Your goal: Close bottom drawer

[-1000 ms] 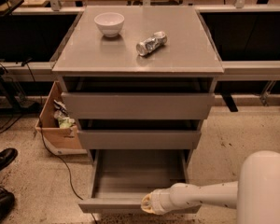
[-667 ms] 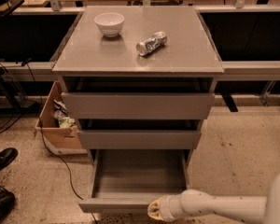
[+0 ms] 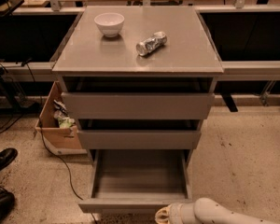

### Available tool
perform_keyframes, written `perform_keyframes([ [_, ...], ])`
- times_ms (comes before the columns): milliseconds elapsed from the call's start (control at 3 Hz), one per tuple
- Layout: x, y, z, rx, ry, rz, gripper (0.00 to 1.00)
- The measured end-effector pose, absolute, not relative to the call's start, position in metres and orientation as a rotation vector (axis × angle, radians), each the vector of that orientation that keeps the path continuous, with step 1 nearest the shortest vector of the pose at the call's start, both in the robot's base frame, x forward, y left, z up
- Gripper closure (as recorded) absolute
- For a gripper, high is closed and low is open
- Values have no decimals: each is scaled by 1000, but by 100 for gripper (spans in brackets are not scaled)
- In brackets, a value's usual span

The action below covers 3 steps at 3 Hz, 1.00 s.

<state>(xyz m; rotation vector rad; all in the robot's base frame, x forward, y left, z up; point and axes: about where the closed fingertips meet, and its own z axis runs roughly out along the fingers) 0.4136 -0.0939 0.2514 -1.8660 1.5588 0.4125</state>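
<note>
1. Right now the bottom drawer [image 3: 140, 174] stands pulled well out of the grey cabinet [image 3: 137, 106], with its tray bare and its plain front facing 6 o'clock.
2. The gripper [image 3: 163, 215] sits low at 6 o'clock in the view, just beside the drawer front and a little toward its 5 o'clock corner. I cannot tell whether it is released or clenched.
3. To push well, I judge that contact should land near the middle of the front rather than the corner. The push should then drive straight toward 12 o'clock so the tray does not skew and bind.
4. A slow, steady push seems wise, ending when the front lines up under the two drawers above.
5. On the tabletop [image 3: 186, 55] a white bowl [image 3: 109, 23] rests at 11 o'clock and a crushed can [image 3: 151, 43] lies near the middle. A hard slam could shake them.
6. Around the cabinet, a cardboard box [image 3: 56, 125] stands at 9 o'clock and black shoes [image 3: 2, 157] show at 8 o'clock on the speckled floor [image 3: 242, 148].
</note>
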Motion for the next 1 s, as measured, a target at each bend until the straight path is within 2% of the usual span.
perform_keyframes([
  [1000,472,-87,202,-1805,1451,214,100],
])
